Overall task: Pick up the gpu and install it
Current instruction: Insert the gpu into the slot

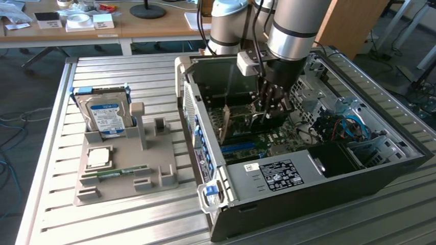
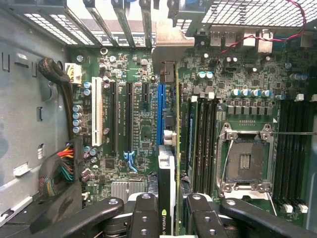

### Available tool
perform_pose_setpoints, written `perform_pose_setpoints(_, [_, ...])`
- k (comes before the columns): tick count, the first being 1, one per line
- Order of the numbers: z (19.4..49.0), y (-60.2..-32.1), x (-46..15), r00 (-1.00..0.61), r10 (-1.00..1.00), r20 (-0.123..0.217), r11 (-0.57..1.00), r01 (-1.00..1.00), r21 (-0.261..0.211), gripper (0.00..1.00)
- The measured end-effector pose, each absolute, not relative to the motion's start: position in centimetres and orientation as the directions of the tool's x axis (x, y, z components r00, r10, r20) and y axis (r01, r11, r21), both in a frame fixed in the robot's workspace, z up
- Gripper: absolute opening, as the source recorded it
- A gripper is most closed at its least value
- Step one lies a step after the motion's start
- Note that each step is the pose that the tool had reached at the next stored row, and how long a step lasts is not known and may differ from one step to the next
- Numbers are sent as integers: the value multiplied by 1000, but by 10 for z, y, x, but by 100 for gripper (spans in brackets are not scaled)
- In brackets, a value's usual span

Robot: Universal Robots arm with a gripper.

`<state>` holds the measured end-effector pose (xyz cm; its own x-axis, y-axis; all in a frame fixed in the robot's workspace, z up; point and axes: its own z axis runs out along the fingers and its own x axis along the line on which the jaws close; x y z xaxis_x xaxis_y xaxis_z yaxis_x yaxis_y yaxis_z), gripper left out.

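Note:
The gpu [image 2: 167, 193] hangs edge-on between my fingers [image 2: 144, 215], a thin card with a dark body and a green board edge. Its metal end bracket [image 2: 167, 49] reaches towards the case's rear slot openings. My gripper [image 2: 171, 218] is shut on it. The card stands in line with the long blue slot [image 2: 159, 111] of the motherboard [image 2: 138, 124]; whether it sits in the slot I cannot tell. In the exterior view my gripper [image 1: 269, 109] reaches down into the open computer case [image 1: 327, 178], with the gpu [image 1: 238, 122] upright just above the board.
A grey holder [image 1: 126, 181] at the exterior view's left carries a silver hard drive [image 1: 105, 115], a square chip [image 1: 99, 157] and a green memory stick [image 1: 121, 172]. Inside the case are the processor socket [image 2: 245, 158], a cable bundle [image 2: 62, 171] and the power supply [image 1: 272, 176].

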<state>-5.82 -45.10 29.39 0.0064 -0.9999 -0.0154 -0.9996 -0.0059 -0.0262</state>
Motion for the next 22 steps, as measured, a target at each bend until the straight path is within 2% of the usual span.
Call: perform_pose_setpoints(22, [287, -451, -61, 6, -1000, -15, -6, -1000, -26, 27])
